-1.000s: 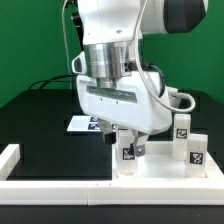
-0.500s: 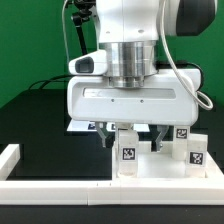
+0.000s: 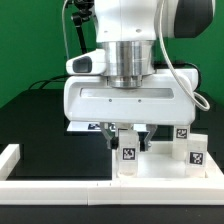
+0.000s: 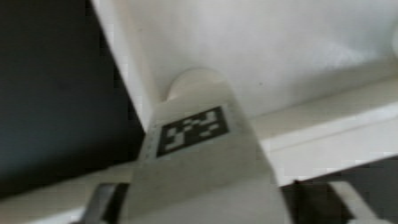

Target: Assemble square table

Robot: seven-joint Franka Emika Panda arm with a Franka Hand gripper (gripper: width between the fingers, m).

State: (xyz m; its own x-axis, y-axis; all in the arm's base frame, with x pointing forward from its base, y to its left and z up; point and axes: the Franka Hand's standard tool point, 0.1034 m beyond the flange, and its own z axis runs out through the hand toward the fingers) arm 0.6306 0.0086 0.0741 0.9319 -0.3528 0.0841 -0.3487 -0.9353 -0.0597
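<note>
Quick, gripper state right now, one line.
Gripper: open, fingers either side of a tagged white leg standing on the square table top; not clamped on it yet.

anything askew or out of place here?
Nothing stands out. The gripper straddles one tagged leg standing upright; two more legs stand upright at the exterior view's right. No damage visible.

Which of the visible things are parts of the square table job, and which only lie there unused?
Job:
- gripper
- tagged leg between its fingers
- two more tagged legs
- tabletop

Lying about:
- marker board
- white rail
</note>
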